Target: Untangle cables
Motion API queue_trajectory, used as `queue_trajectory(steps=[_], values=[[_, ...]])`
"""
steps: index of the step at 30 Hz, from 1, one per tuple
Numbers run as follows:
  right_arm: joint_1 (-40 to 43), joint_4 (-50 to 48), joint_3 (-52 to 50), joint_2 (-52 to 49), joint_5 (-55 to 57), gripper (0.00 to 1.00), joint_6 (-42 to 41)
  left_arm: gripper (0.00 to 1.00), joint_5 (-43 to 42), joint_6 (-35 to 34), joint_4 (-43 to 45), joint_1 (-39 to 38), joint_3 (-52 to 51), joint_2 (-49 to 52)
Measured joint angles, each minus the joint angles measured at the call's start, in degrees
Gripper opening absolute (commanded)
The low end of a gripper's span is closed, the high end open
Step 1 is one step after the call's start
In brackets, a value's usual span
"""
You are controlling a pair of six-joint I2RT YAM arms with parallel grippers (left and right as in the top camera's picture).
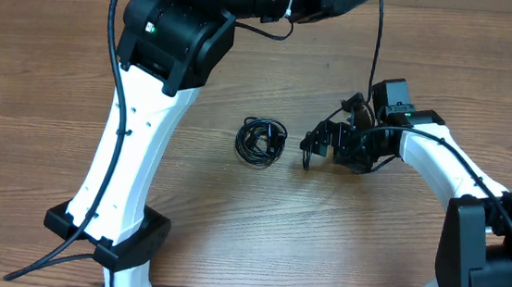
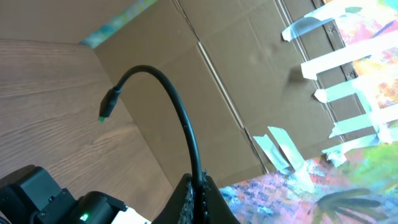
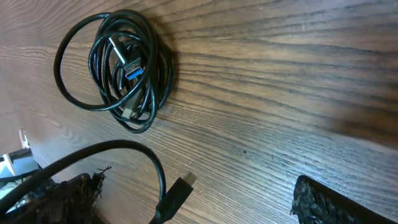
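Cables (image 3: 115, 68) lie coiled on the table (image 3: 298, 93), ahead-left of the spread right claw (image 3: 199, 186). A loose cord (image 3: 124, 144) curls between them, beside its left finger. Left claw (image 2: 199, 186) pinches a plug-tipped cord (image 2: 180, 118).

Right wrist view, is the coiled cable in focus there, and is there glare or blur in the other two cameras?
Right wrist view: the coiled cable is sharp, thin glints on its glossy cords; the fingers at the bottom edge are dark and slightly soft. Left wrist view: the held cable is crisp against cardboard. Overhead view: even light, no glare on the table.
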State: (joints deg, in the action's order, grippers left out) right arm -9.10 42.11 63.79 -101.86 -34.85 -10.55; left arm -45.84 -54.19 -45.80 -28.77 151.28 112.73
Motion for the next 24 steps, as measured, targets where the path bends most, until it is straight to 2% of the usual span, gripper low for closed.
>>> queue_trajectory(steps=[4,8,14,18,24], values=[[0.00,-0.11,0.00,0.00,3.45,0.92,-1.42,0.04,-2.03,-2.80,5.25,0.00,0.00,0.00],[0.00,-0.22,0.00,0.00,5.62,0.76,-2.73,0.04,-5.79,-6.25,10.73,0.00,0.02,-0.15],[0.00,0.59,0.00,0.00,12.70,0.79,-7.82,0.04,-9.94,-8.26,11.41,0.74,0.02,-0.20],[0.00,1.68,0.00,0.00,18.60,0.85,-12.46,0.04,-13.05,-6.95,5.75,4.96,0.17,-0.22],[0.00,2.27,0.00,-0.02,26.18,0.88,-19.52,0.04,-13.86,2.43,-16.57,13.64,0.39,-0.37]])
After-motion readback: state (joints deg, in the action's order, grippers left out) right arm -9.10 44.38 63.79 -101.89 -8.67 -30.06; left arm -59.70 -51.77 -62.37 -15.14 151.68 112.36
